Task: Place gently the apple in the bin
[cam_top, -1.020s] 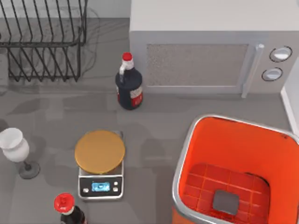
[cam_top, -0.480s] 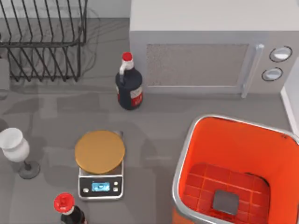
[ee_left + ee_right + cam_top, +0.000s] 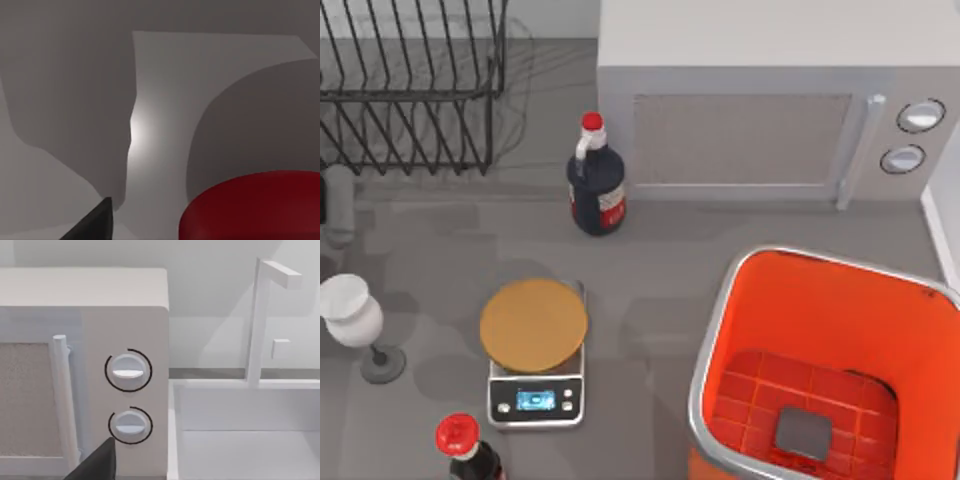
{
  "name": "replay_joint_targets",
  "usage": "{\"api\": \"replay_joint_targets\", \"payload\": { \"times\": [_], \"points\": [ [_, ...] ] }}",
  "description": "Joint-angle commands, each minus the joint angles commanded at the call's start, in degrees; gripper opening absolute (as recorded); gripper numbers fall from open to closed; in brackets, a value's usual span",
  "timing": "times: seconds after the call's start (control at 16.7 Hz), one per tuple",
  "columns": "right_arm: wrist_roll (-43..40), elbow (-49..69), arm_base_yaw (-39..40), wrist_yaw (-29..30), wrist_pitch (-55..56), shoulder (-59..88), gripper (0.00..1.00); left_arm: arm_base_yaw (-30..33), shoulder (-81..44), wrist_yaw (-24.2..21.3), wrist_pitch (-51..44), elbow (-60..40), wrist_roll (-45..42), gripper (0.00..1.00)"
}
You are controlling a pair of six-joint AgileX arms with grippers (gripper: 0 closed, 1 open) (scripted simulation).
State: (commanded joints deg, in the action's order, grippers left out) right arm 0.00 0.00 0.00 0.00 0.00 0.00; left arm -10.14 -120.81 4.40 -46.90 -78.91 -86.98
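The apple [image 3: 255, 207] shows in the left wrist view as a dark red rounded surface, very near the camera, over grey shadowed ground. A dark tip of my left gripper [image 3: 97, 222] lies beside it, and I cannot tell whether the apple is held. In the top view, a grey part of my left arm [image 3: 338, 205] stands at the table's left edge, below the wire rack. The orange-red bin [image 3: 840, 310] with its grey rim sits at the front right, holding nothing. My right gripper [image 3: 97, 462] faces the microwave's knobs.
A microwave [image 3: 770, 110] stands at the back, with a dark bottle [image 3: 596, 185] in front of its left end. A scale with a tan plate [image 3: 534, 325] sits front centre. A white goblet [image 3: 355, 320] and a second bottle [image 3: 460, 445] are at the front left, and a wire rack [image 3: 410, 85] is at the back left.
A grey part of my left arm has come into the top view at the left edge. The table's things have not moved.
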Motion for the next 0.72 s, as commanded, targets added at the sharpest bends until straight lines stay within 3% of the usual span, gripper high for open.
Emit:
{"api": "replay_joint_targets", "payload": {
  "times": [0.12,0.72],
  "points": [
    [0.0,0.0,0.0,0.0,0.0,0.0,1.00,0.0,0.0,0.0,0.0,0.0,0.0,1.00],
    [0.0,0.0,0.0,0.0,0.0,0.0,1.00,0.0,0.0,0.0,0.0,0.0,0.0,0.25]
  ]
}}
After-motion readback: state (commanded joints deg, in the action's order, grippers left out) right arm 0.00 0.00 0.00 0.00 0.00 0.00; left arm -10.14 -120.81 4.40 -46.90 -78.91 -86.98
